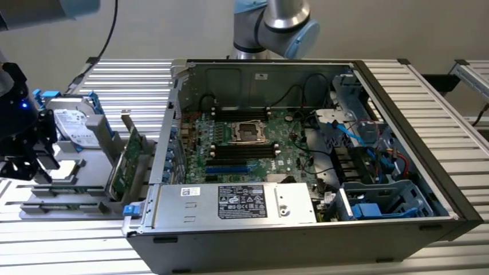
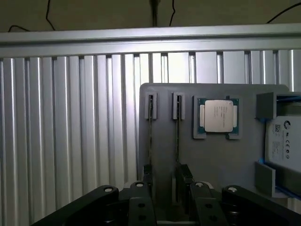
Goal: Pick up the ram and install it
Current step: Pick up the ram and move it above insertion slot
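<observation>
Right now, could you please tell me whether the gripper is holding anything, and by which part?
Nothing is held. The gripper hangs with its jaws apart above the grey tray, where the ram stands on edge in its slot.

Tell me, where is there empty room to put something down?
Free: the slatted table behind the gray holder, and the strip past the computer case on the exterior view's right. Crowded: the holder's top and the inside of the case.
</observation>
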Robot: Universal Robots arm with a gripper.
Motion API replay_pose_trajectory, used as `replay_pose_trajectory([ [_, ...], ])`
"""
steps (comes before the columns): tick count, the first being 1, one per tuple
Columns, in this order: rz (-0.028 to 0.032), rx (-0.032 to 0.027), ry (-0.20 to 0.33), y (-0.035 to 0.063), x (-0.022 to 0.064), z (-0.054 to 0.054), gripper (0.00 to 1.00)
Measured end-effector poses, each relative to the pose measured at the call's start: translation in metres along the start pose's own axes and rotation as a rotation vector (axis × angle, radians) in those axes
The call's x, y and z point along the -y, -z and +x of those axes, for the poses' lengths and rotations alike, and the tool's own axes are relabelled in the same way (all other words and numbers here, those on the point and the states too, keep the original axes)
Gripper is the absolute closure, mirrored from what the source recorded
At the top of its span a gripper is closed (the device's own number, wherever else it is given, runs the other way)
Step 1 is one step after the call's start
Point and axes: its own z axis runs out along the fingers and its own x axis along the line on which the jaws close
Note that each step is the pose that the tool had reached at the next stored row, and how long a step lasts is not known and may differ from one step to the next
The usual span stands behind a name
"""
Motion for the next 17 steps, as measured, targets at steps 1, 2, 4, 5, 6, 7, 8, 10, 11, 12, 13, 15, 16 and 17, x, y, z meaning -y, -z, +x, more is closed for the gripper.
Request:
replay_pose_trajectory([
  [1,0.0046,0.0011,0.001,-0.0011,-0.0014,0.001,0.64],
  [2,0.0094,0.0024,0.001,-0.0020,-0.0028,0.002,0.64],
  [4,0.0191,0.0055,0.002,-0.0040,-0.0056,0.004,0.64],
  [5,0.0234,0.0073,0.003,-0.0051,-0.0071,0.005,0.64],
  [6,0.0269,0.0095,0.003,-0.0062,-0.0085,0.007,0.64],
  [7,0.0292,0.0114,0.004,-0.0075,-0.0096,0.008,0.64],
  [8,0.0302,0.0131,0.005,-0.0090,-0.0103,0.009,0.64],
  [10,0.0308,0.0157,0.007,-0.0126,-0.0105,0.011,0.64],
  [11,0.0309,0.0163,0.009,-0.0145,-0.0104,0.012,0.64],
  [12,0.0310,0.0167,0.010,-0.0164,-0.0102,0.012,0.64],
  [13,0.0309,0.0169,0.012,-0.0181,-0.0101,0.013,0.64],
  [15,0.0310,0.0171,0.016,-0.0219,-0.0098,0.014,0.64],
  [16,0.0310,0.0170,0.018,-0.0237,-0.0098,0.014,0.64],
  [17,0.0309,0.0168,0.020,-0.0255,-0.0096,0.015,0.64],
])
